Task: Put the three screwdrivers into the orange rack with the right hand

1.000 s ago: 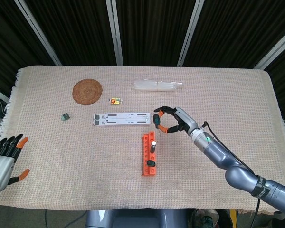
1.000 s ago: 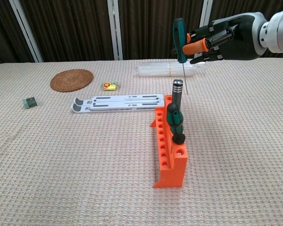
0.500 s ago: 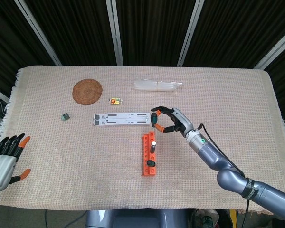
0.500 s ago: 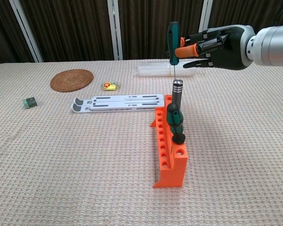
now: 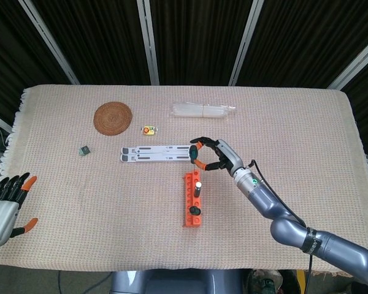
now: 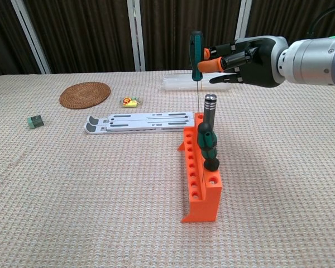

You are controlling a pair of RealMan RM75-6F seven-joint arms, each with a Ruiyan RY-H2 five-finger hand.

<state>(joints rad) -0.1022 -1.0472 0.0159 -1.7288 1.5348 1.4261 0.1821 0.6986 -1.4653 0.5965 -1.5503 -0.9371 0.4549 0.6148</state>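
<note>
The orange rack (image 6: 202,184) (image 5: 191,202) stands mid-table with two screwdrivers upright in it: a silver-capped one (image 6: 210,109) (image 5: 198,185) and a green-and-black one (image 6: 207,146) (image 5: 196,211). My right hand (image 6: 245,54) (image 5: 213,155) pinches a third screwdriver with a green handle (image 6: 196,49), held upright, shaft down, above the rack's far end. Its tip hangs close to the rack's top. My left hand (image 5: 6,205) rests at the table's left edge with its fingers spread, holding nothing.
A white slotted stand (image 6: 139,121) lies just behind the rack. A round woven coaster (image 6: 85,94), a small yellow item (image 6: 130,101), a small green block (image 6: 35,121) and a clear plastic packet (image 6: 184,82) sit further back.
My right hand has carried the green-handled screwdriver leftward, from right of the rack to over its far end. The shaft now hangs straighter. The left hand has not moved.
</note>
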